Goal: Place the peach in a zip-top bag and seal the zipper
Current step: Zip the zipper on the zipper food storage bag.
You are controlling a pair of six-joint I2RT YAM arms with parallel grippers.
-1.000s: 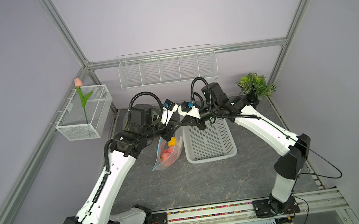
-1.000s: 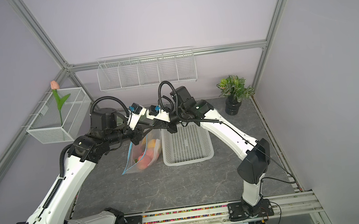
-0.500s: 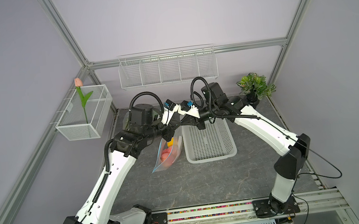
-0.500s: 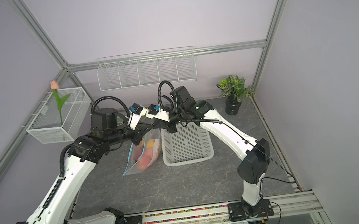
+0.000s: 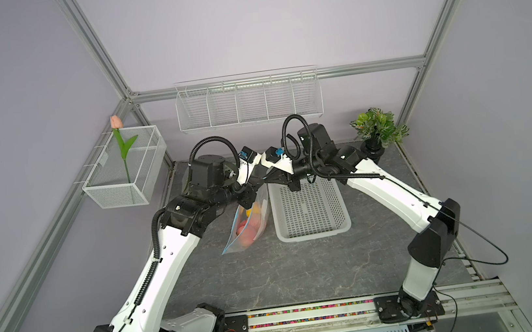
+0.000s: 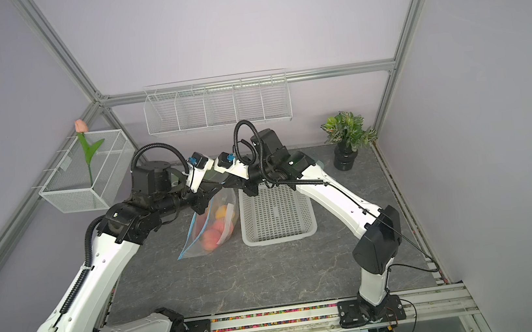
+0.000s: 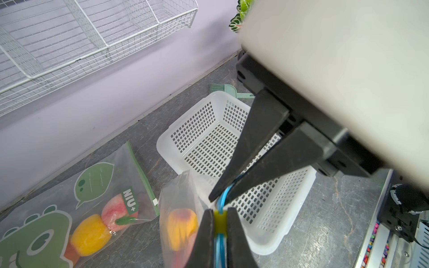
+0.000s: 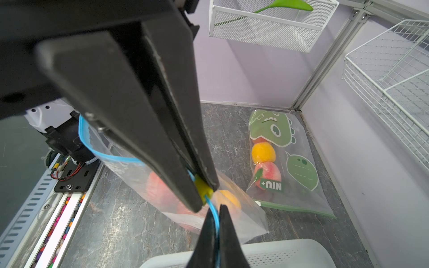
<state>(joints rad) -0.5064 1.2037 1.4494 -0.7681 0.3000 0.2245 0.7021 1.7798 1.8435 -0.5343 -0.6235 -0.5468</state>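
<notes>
The left hand [image 7: 219, 210] is clamped on the slider [image 7: 219, 222], the right hand [image 8: 216, 215] on the zipper [image 8: 111, 155], tensioned for sealing the bag [image 5: 249, 226].

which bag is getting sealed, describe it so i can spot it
Find the white perforated basket. Standing right beside it is a clear zip-top bag of peaches. Unlike the dinosaur-print bag lying flat behind, it has a blue zipper and yellow slider.
</notes>
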